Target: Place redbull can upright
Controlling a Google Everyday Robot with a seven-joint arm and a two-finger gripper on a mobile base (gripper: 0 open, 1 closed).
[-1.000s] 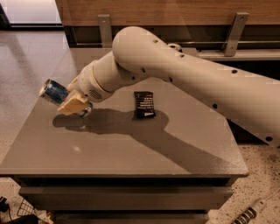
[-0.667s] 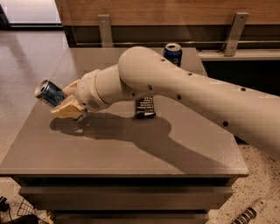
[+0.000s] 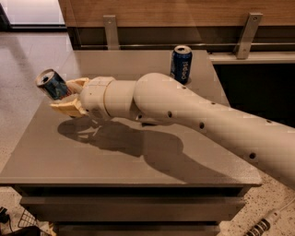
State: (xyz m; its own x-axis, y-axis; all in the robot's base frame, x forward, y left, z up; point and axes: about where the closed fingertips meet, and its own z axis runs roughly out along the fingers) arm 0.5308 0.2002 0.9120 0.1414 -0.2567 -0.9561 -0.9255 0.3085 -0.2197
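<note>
The robot's cream-coloured arm reaches in from the right edge of the frame and stretches leftward across a grey table, ending in the gripper near the table's left side. The gripper's two tan fingers are pinched on the redbull can, one finger above the can's body and one below it. The slim blue-and-silver can is held off the tabletop and is tilted, not upright: its silver top points up and to the left, toward the camera, while its base disappears between the fingers. It hangs over the left edge of the table, with the pale floor behind it. The arm and gripper cast a dark shadow on the tabletop directly beneath them. At the back of the table, well apart from the gripper, a wider dark blue Pepsi can stands upright just behind the arm's upper curve. Behind the table runs a wooden panel above a dark recess, with two metal brackets fixed against it, one at the left and one at the right. In the lower right corner, a power strip lies on the speckled floor beside the table's base.
</note>
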